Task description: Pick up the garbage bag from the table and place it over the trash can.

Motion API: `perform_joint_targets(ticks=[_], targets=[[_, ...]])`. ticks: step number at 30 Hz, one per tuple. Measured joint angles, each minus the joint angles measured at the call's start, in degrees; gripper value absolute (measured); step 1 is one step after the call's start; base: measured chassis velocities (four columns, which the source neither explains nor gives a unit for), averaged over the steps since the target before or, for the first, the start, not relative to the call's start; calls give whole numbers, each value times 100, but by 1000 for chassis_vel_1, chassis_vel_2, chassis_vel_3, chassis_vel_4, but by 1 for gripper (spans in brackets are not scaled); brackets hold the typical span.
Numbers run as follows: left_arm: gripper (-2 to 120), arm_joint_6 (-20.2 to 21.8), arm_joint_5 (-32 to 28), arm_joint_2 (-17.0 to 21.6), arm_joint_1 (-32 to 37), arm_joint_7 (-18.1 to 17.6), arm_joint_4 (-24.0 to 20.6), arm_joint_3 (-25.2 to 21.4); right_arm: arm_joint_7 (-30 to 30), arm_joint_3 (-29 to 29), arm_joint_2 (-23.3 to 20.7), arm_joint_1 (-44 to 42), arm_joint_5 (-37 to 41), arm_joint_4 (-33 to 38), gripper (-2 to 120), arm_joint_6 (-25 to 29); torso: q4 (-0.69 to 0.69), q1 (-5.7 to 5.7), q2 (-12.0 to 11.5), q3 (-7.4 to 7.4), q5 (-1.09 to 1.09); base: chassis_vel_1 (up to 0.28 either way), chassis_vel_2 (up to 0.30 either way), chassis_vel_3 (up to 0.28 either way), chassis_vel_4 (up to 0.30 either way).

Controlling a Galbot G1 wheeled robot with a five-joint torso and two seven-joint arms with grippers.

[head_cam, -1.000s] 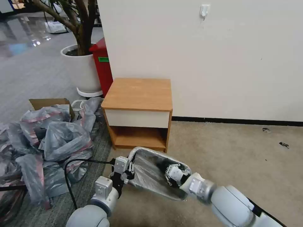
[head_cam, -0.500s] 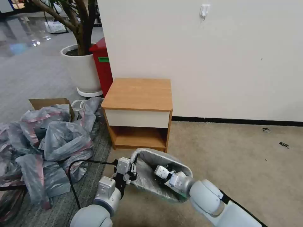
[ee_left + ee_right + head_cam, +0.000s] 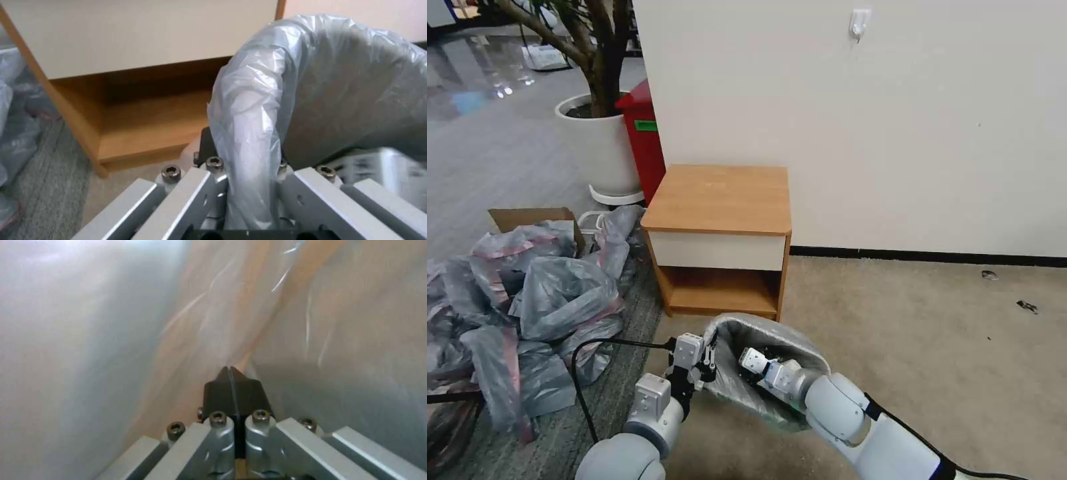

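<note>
The garbage bag (image 3: 740, 387) already lines the trash can (image 3: 774, 417), which stands tilted on the floor just in front of the table (image 3: 718, 200); you can judge the draping nearly done, with seating the liner left. Note the left gripper (image 3: 702, 360) at the can's left rim: its jaws straddle the rim with the bag's folded edge (image 3: 249, 133) between them, apparently to anchor film and can while the other arm works. In the left wrist view the fingers stand only as far apart as that rim fold, pinching it. The right gripper (image 3: 748, 360) reaches inside the lined can, presumably to press the film toward the wall. Its dark fingertips (image 3: 234, 386) are pressed together with no gap, holding nothing you can make out, the grey film (image 3: 111, 340) close around them.
</note>
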Motion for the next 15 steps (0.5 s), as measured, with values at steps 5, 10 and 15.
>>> perform_joint_targets(ticks=[5,10,15], targets=[[3,392,-559,-53,-97,-307,-14,-88,1,191,-367,-356,129,738,0,16,-1,0,0,0,0,0,0,0,0],[3,808,-1295,-64,-160,-645,-61,-244,9,887,-883,-987,428,1705,0,250,-2,0,0,0,0,0,0,0,0],[3,1054,-2078,-57,-238,-887,-39,-369,369,1456,-1244,-1583,1085,2462,0,305,-1,0,0,0,0,0,0,0,0]])
